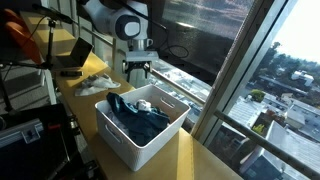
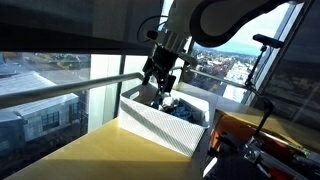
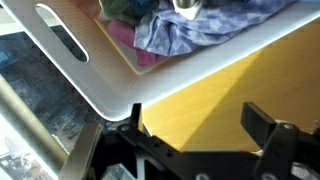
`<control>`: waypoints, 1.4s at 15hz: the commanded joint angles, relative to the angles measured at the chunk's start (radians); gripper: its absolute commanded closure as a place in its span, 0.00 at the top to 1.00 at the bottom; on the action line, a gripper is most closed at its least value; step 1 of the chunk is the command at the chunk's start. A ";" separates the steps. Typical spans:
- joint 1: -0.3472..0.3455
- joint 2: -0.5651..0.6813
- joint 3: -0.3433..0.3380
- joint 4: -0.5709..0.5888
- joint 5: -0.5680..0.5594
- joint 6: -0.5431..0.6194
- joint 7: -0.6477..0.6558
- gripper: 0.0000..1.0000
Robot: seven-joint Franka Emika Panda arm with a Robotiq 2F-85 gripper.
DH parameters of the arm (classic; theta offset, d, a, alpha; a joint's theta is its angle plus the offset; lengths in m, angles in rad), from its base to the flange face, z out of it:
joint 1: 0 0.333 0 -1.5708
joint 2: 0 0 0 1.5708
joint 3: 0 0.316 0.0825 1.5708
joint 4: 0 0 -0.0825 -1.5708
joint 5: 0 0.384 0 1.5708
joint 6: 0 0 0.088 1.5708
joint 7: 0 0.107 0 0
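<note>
The gripper [image 1: 137, 72], spread and empty, hangs beside the white rectangular plastic basket [image 1: 150, 142] of dark blue clothes [image 1: 135, 115]: seemingly an approach step, calling for a reach down to grasp.

Yellow wooden table [image 1: 195, 158], white bin [image 1: 140, 135] standing on it, crumpled white cloth [image 1: 96, 82] nearby

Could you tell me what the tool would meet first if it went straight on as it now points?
Probably the yellow tabletop, just beside the white basket: the wrist view shows bare table ahead of the tool, though depth is unclear.
</note>
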 commanded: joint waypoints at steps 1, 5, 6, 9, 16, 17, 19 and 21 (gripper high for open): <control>0.082 0.046 0.027 0.046 -0.033 -0.016 0.040 1.00; 0.180 0.155 0.072 0.104 -0.048 -0.012 0.071 1.00; 0.201 0.186 0.082 0.125 -0.052 -0.017 0.077 1.00; 0.265 0.290 0.109 0.203 -0.066 -0.028 0.090 1.00; 0.352 0.499 0.149 0.391 -0.069 -0.057 0.072 1.00; 0.360 0.525 0.151 0.413 -0.070 -0.059 0.071 1.00; 0.370 0.575 0.156 0.458 -0.068 -0.072 0.067 1.00; 0.375 0.622 0.155 0.496 -0.068 -0.083 0.063 1.00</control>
